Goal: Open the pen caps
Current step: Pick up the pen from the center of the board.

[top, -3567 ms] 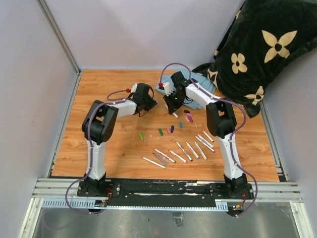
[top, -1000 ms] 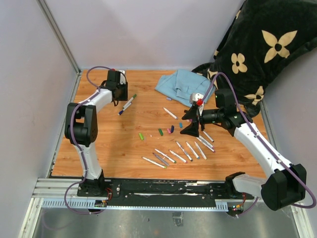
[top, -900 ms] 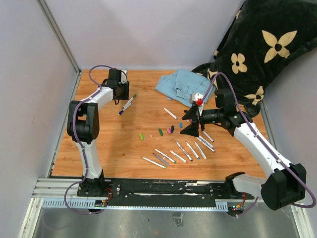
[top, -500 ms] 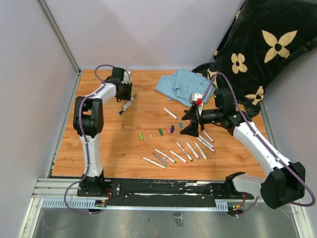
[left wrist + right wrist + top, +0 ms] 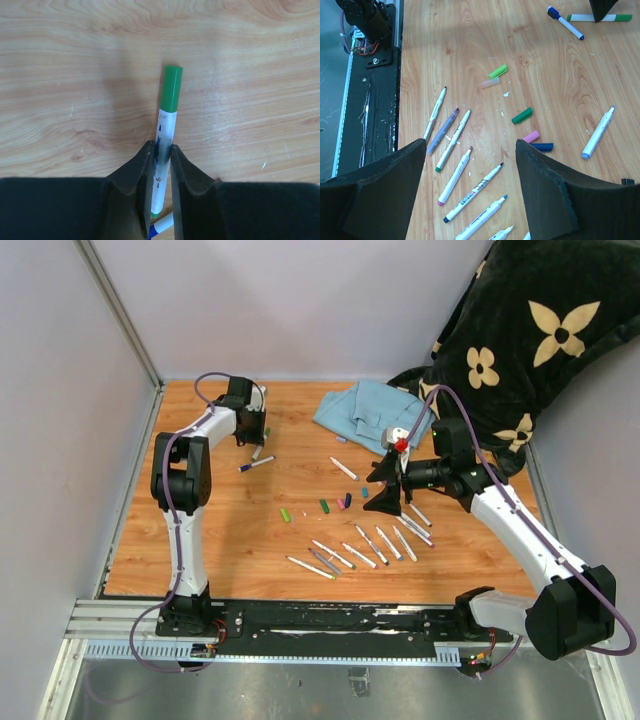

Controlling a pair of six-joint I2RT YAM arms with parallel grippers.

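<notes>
My left gripper [image 5: 161, 151] is at the far left of the table, shut on the white barrel of a marker whose green cap [image 5: 171, 89] sticks out past the fingertips. A second marker with a blue cap [image 5: 160, 226] lies just under the jaws and also shows in the top view [image 5: 256, 464]. My right gripper [image 5: 470, 145] hangs open above a row of uncapped markers [image 5: 360, 550], holding nothing. Loose pen caps lie beside them: light green [image 5: 498, 71], dark green [image 5: 522, 115], pink [image 5: 531, 136] and dark blue [image 5: 542, 147].
A crumpled blue cloth [image 5: 370, 410] lies at the back. A dark flowered blanket [image 5: 530, 330] fills the back right corner. A lone white marker [image 5: 598, 132] lies apart from the row. Grey walls border the wooden table, and a black rail [image 5: 370, 100] runs along its near edge.
The left jaws have narrowed onto the green-capped marker's barrel, and the left arm shifted left. The blue-capped marker has turned flatter. The right arm has risen and moved sideways.
</notes>
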